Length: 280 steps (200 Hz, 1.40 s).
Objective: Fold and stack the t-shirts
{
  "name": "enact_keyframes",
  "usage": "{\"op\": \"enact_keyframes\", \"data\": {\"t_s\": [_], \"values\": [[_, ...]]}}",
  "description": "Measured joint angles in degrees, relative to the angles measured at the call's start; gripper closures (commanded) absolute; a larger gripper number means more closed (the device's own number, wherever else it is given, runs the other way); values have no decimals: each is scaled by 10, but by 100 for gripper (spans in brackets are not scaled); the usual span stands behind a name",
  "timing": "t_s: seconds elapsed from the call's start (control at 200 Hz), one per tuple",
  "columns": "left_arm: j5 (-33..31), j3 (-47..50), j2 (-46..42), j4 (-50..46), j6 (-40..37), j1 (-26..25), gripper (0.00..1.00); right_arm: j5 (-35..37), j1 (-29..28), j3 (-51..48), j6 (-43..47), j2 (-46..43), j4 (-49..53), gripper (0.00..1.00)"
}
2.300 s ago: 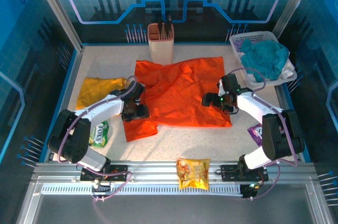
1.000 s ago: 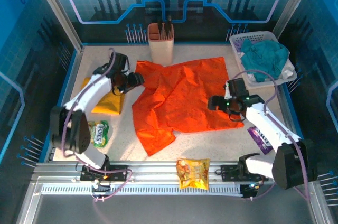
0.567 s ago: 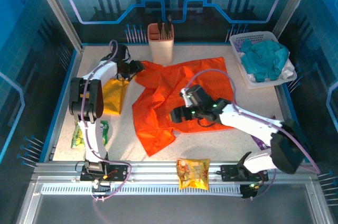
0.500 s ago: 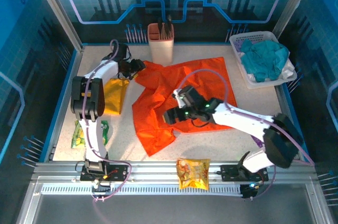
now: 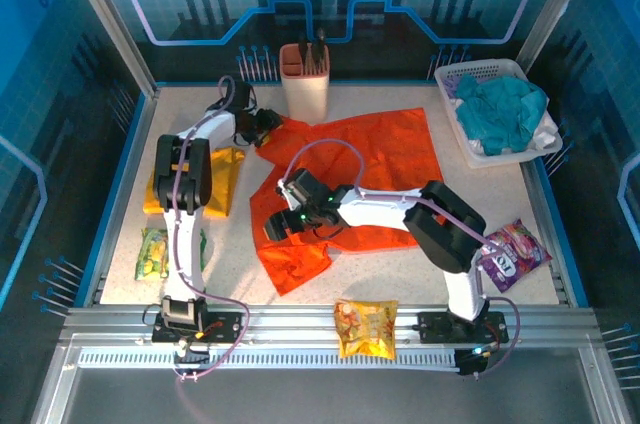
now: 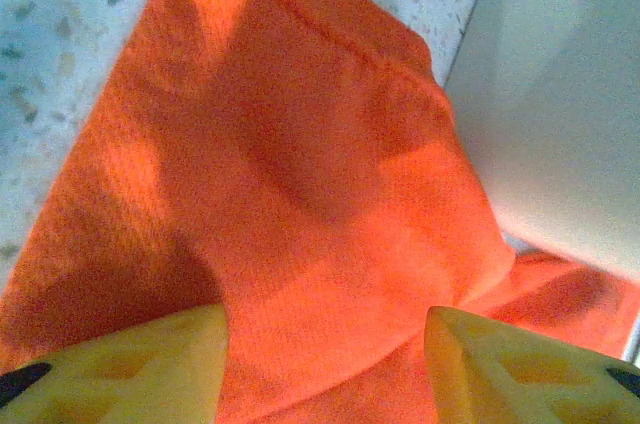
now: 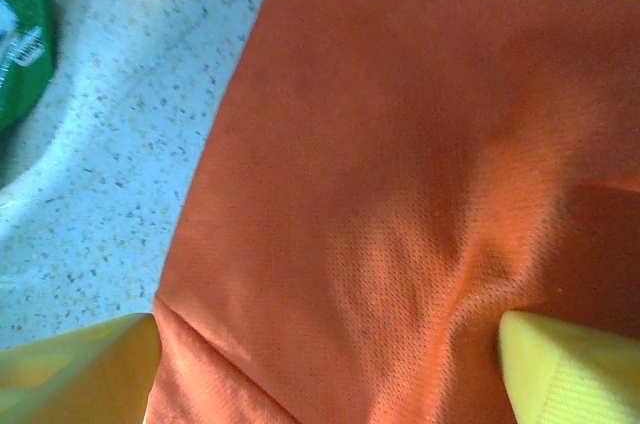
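Top external: basket [image 5: 480,67] holds teal-green cloth [image 5: 503,109], near orange t-shirt [image 5: 380,154].

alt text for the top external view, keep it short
An orange t-shirt lies spread in the centre with both arms reaching onto it: the left gripper at its far left corner, the right gripper over its near left part. A mustard yellow t-shirt lies to the left, a basket with teal cloth sits far right, and snack packets lie near the front.
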State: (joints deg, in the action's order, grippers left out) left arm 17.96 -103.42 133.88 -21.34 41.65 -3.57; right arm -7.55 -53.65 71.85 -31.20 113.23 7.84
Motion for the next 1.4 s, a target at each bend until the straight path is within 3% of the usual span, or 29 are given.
{"op": "enact_keyframes", "data": {"t_s": [0.35, 0.71, 0.991, 1.191, 1.401], "values": [[-38, -159, 78, -120, -39, -2, 46, -21, -33, 10, -24, 15, 18, 14], [-64, -359, 177, -242, -77, -1, 46, -27, -52, -91, -16, -66, 37, 13], [-68, -394, 182, -264, -103, 6, 34, -34, -52, -35, -21, -26, 49, 13], [-72, -352, 109, -300, -134, 10, 32, -54, -43, 24, -51, 25, 24, 13], [-78, -162, -116, -283, -151, 10, 32, -68, -19, 70, -81, 60, 2, 9]]}}
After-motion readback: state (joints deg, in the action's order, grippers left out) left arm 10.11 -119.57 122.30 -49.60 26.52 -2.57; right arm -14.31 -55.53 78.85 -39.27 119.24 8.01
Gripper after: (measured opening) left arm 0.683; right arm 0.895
